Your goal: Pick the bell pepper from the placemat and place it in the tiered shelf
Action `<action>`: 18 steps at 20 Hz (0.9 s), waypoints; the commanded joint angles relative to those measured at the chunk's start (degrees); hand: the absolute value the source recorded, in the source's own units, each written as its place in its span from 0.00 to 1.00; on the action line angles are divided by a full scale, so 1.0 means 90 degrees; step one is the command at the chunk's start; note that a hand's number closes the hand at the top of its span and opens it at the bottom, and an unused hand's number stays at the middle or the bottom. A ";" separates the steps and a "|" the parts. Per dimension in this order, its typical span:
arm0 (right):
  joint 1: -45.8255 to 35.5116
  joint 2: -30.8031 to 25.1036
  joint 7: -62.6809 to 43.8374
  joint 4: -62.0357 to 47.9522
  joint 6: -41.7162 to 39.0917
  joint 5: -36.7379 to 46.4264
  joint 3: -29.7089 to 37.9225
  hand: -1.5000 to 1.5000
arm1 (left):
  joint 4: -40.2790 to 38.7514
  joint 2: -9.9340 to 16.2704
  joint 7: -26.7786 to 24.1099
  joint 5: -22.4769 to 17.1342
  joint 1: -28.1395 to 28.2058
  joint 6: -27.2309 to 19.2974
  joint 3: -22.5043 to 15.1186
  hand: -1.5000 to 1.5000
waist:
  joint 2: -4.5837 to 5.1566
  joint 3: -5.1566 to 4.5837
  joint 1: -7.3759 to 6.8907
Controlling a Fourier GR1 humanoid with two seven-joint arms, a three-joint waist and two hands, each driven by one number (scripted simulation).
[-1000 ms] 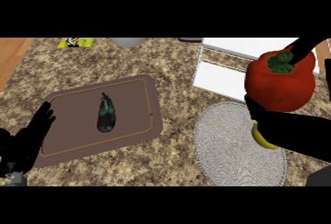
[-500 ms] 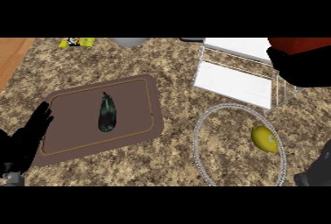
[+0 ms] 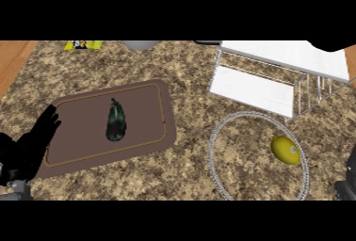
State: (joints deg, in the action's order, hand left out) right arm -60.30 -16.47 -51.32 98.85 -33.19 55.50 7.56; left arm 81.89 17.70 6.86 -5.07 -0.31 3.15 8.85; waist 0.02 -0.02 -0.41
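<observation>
Speckled brown granite counter (image 3: pixel 139 179): fills the view; a strip of wooden surface shows at 10 o'clock.

Brown rectangular placemat with a thin tan border line (image 3: pixel 142 141): lies tilted at 9 o'clock, its lower left corner hidden under the left hand.

Dark green elongated vegetable (image 3: pixel 116 121): lies lengthwise on the placemat's middle; too dark to make out its kind.

White two-level wire-framed tiered shelf (image 3: pixel 278 70): at 1 o'clock, its far right end cut by the edge. Its two white levels that show are bare.

Round grey woven mat with a pale rim (image 3: pixel 230 141): at 4 o'clock, partly cut off below.

Yellow lemon-shaped fruit (image 3: pixel 286 149): rests on the round mat's right half.

Red bell pepper: not visible on the placemat, on the shelf or anywhere else.

Left hand (image 3: pixel 28 150): black, at 8 o'clock, fingers straight and spread, holding nothing, resting over the placemat's edge.

Right hand: only a dark shape (image 3: pixel 334 44) at the upper right corner, cut by the frame; whether its fingers are open or hold anything cannot be told.

Yellow packet (image 3: pixel 83 44) and grey rounded object (image 3: pixel 139 44): at 11 o'clock, both cropped by the upper edge.
</observation>
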 commanded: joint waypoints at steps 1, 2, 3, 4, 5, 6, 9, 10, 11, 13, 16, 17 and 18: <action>0.0431 -0.0199 0.0445 -0.0338 0.0707 0.0063 0.0254 1.00 | 0.0009 0.0126 0.0074 -0.0048 -0.0001 0.0124 0.0150 0.50 | 0.0003 0.0003 0.0006; 0.0364 -0.0229 0.0374 -0.0406 0.0457 -0.0051 0.0316 1.00 | 0.0391 -0.0020 0.0201 0.0058 0.0206 -0.0018 0.0019 0.50 | -0.0007 0.0003 0.0000; -0.0054 -0.0338 0.0515 -0.1009 0.0755 -0.0019 0.0507 1.00 | 0.0133 -0.0016 -0.0011 -0.0005 0.0086 0.0077 0.0082 0.50 | 0.0007 0.0001 -0.0022; 0.0066 -0.0165 0.0562 -0.1083 0.1076 0.0057 0.0410 1.00 | 0.0060 0.0032 0.0014 -0.0063 0.0057 0.0164 0.0138 0.50 | 0.0009 0.0001 -0.0023; 0.0212 -0.0202 0.0696 -0.1240 0.1349 0.0138 0.0472 1.00 | 0.0237 0.0269 0.0137 -0.0207 0.0176 0.0365 0.0286 0.50 | 0.0011 0.0002 -0.0045; -0.0009 -0.0218 0.0655 -0.1383 0.1243 -0.0015 0.0564 1.00 | 0.0207 -0.0004 0.0119 -0.0041 0.0142 0.0176 0.0097 0.50 | 0.0005 0.0001 -0.0022; 0.0514 -0.0206 0.0933 -0.1795 0.1721 0.0278 0.0350 1.00 | -0.0065 0.0140 0.0071 0.0000 -0.0049 0.0238 0.0224 0.50 | 0.0011 0.0001 -0.0012; 0.0312 -0.0330 0.0940 -0.1886 0.1425 0.0004 0.0538 1.00 | -0.0451 0.0020 -0.0389 0.0172 -0.0034 0.0174 0.0203 0.50 | 0.0008 -0.0001 0.0008; 0.0618 -0.0120 0.0779 -0.1817 0.2249 0.0259 0.0732 1.00 | -0.0144 0.0146 0.0016 -0.0056 -0.0162 0.0229 0.0305 0.50 | 0.0016 0.0003 -0.0010; 0.0245 -0.0174 0.0592 -0.2328 0.2415 0.0395 0.0747 0.00 | 0.0184 0.0027 0.0076 0.0032 0.0032 0.0218 0.0144 0.50 | 0.0009 0.0002 -0.0043; 0.0691 -0.0584 0.1384 -0.2581 0.2067 0.0122 0.0679 0.00 | -0.0151 -0.0026 -0.0184 0.0058 -0.0006 0.0257 0.0221 0.50 | 0.0010 0.0001 -0.0003; 0.0516 -0.0634 0.1462 -0.3054 0.2361 0.0421 0.0531 0.00 | 0.0322 -0.0026 0.0255 -0.0059 0.0144 0.0266 0.0189 0.50 | 0.0016 0.0004 -0.0067; 0.0473 -0.0502 0.1404 -0.2763 0.2322 0.0261 0.0473 0.00 | -0.0320 0.0000 -0.0249 0.0062 -0.0089 0.0270 0.0332 0.50 | 0.0007 0.0000 -0.0002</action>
State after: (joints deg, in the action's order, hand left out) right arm -56.11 -20.36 -41.42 77.16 -14.43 57.61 12.97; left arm 81.27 17.87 6.60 -4.88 -0.39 5.26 10.98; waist 0.10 0.01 -0.56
